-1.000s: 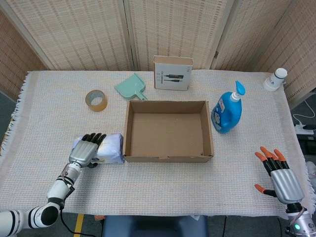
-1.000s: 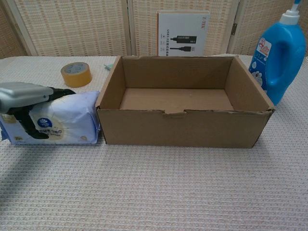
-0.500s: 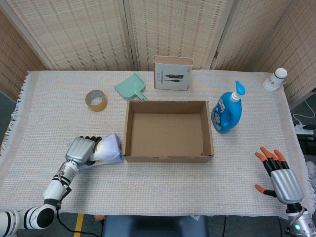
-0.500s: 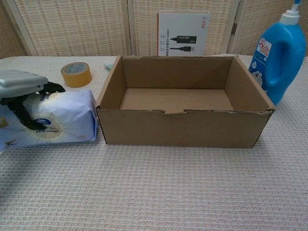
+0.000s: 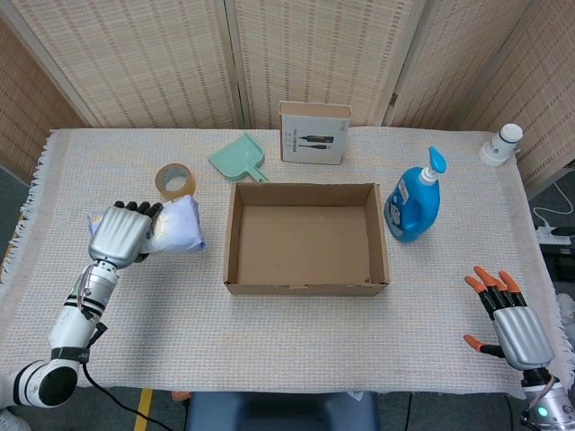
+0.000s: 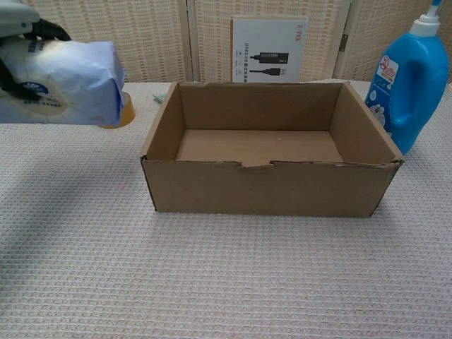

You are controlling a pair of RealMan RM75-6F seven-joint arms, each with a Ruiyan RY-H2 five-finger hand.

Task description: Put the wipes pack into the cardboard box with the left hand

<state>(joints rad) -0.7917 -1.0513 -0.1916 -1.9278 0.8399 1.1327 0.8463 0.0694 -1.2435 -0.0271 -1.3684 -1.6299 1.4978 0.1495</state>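
My left hand [image 5: 120,233] grips the white and pale blue wipes pack [image 5: 175,224] and holds it in the air, left of the box. In the chest view the wipes pack [image 6: 60,83] hangs at the upper left, with the left hand [image 6: 28,21] wrapped over its top. The open cardboard box [image 5: 305,238] sits mid-table with nothing inside; the chest view shows the cardboard box [image 6: 268,185] straight ahead. My right hand [image 5: 508,321] hovers open near the front right corner, fingers spread.
A tape roll [image 5: 175,182], a green dustpan [image 5: 239,158] and an upright white product box [image 5: 314,133] lie behind the cardboard box. A blue pump bottle [image 5: 414,202] stands just right of it. A small white bottle [image 5: 501,144] is at the far right.
My left hand has lifted the wipes pack off the table, up and slightly away from the box's front left corner. The right hand has not moved.
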